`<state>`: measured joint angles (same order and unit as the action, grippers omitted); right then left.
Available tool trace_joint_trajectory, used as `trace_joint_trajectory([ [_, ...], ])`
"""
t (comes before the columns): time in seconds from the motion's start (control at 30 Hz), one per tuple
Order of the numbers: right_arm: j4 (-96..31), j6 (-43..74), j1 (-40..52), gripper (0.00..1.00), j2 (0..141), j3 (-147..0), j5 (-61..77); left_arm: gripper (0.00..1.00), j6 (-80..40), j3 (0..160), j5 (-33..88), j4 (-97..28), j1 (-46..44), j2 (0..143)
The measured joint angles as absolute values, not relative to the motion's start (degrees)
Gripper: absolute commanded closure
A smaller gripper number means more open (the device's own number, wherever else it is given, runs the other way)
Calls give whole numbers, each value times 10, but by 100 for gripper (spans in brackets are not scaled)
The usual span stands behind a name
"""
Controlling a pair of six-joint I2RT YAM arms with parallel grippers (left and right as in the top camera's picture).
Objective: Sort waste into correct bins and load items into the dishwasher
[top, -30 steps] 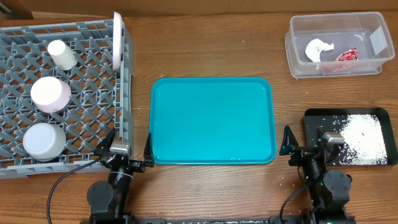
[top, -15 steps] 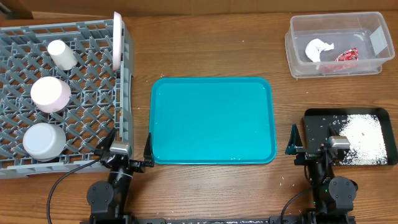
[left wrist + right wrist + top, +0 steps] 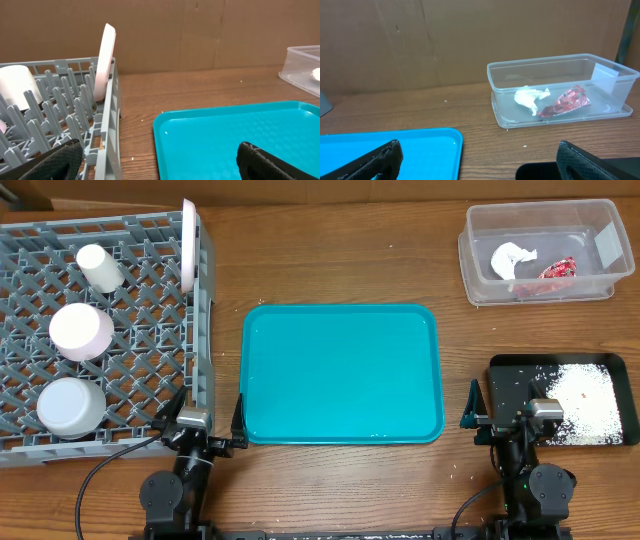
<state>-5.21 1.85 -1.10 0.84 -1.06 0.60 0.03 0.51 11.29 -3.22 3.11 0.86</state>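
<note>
The grey dish rack [image 3: 205, 330] at the left holds a white cup [image 3: 99, 267], two white bowls [image 3: 81, 330] [image 3: 70, 406] and an upright pink plate [image 3: 189, 242], which also shows in the left wrist view [image 3: 106, 60]. The teal tray [image 3: 340, 372] in the middle is bare. The clear bin [image 3: 475, 270] at the back right holds a crumpled white tissue [image 3: 513, 258] and a red wrapper [image 3: 559, 270]. The black tray [image 3: 505, 370] at the right holds white crumbs [image 3: 590, 400]. My left gripper [image 3: 200, 425] and right gripper [image 3: 500, 420] rest open and empty at the front edge.
A brown cardboard wall [image 3: 200, 35] stands behind the table. A few small white crumbs [image 3: 458, 471] lie on the wood near the front. The rack's wall [image 3: 107, 135] is in the left part of my left gripper's view.
My right gripper has shifted slightly to the right, toward the black tray, and then stayed still. The left arm has not moved.
</note>
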Motion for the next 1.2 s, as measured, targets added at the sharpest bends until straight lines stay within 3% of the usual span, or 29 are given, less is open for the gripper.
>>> trace_joint_trajectory([
  [1.2,-52,17,-11,0,8,-11,6,0,21,5,53,-39,31,9],
])
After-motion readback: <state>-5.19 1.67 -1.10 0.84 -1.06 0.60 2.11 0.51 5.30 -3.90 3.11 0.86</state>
